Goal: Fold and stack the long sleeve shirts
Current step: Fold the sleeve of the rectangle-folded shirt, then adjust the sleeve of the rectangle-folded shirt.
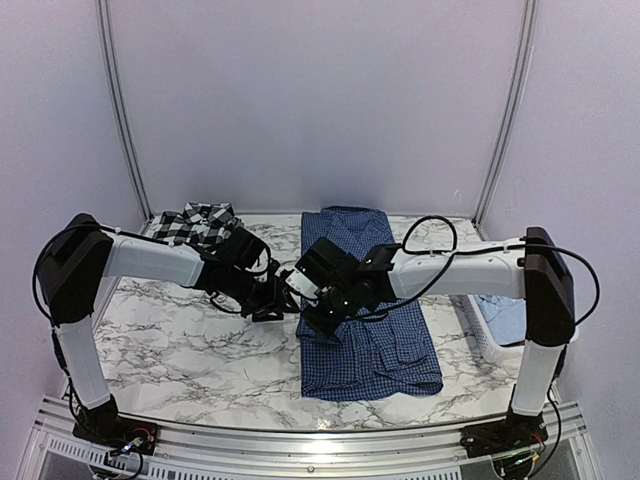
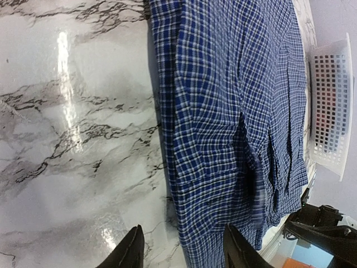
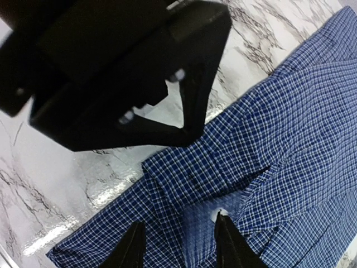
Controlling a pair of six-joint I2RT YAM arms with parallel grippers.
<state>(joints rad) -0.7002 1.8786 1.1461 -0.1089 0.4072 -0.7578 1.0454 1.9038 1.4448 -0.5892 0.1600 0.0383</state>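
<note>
- Nearest the right wrist camera, the right gripper (image 3: 179,245) hung over the blue shirt (image 3: 290,139) with its jaws spread and nothing visibly pinched between them.
- The left gripper (image 2: 183,251) also had its jaws spread and empty. It was poised over the shirt's left edge, where the cloth met the table (image 2: 72,139).
- The two grippers sat close together at that edge, about midway along the shirt. The left one's black body filled the top of the right wrist view.
- The blue shirt lay flat, right of the table's middle, as a long narrow panel. Its sides looked folded in, so I judged it part folded, with the end-to-end folds yet to do.
- The plaid shirt (image 1: 198,224) lay folded at the far left.
- The pale shirt (image 1: 505,318) sat in the basket (image 1: 478,335) on the right.
- The stack had been begun with the plaid shirt, but most of the task was left to do.
- The shirt's left edge ran straight, and bare marble beside it gave room to work.
- On the right the basket stood near the shirt, leaving less room.
- The crowded grippers seemed the main collision risk.
</note>
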